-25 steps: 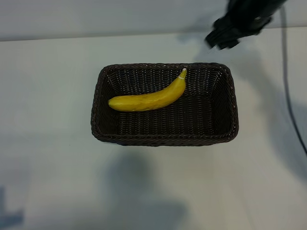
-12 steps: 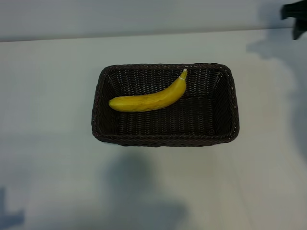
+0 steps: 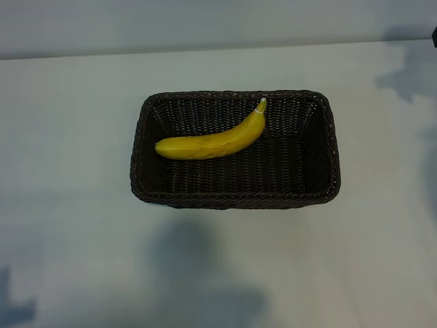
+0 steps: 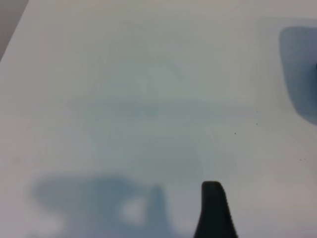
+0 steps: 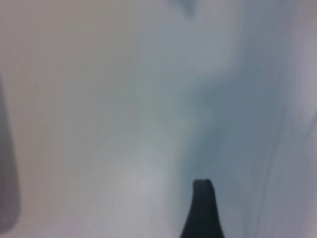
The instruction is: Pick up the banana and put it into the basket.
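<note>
The yellow banana [image 3: 217, 139] lies inside the dark brown wicker basket [image 3: 235, 198], slanting from its left middle to the far rim, with the pale stem tip at the back. Nothing touches it. Neither gripper is near the basket in the exterior view; only a dark sliver of the right arm [image 3: 435, 35] shows at the top right edge. My left gripper [image 4: 160, 213] is open over bare table, with one dark fingertip [image 4: 214, 208] showing and nothing held. My right gripper [image 5: 160, 213] is also open and empty, and one fingertip [image 5: 202, 208] shows.
The basket stands mid-table on a plain white tabletop [image 3: 75, 205]. Soft arm shadows fall on the table in front of the basket and at the far right corner. A grey wall runs behind the table's back edge.
The right arm has pulled away from above the basket's far right corner, up and to the right, almost out of the exterior view. The banana and basket have not moved.
</note>
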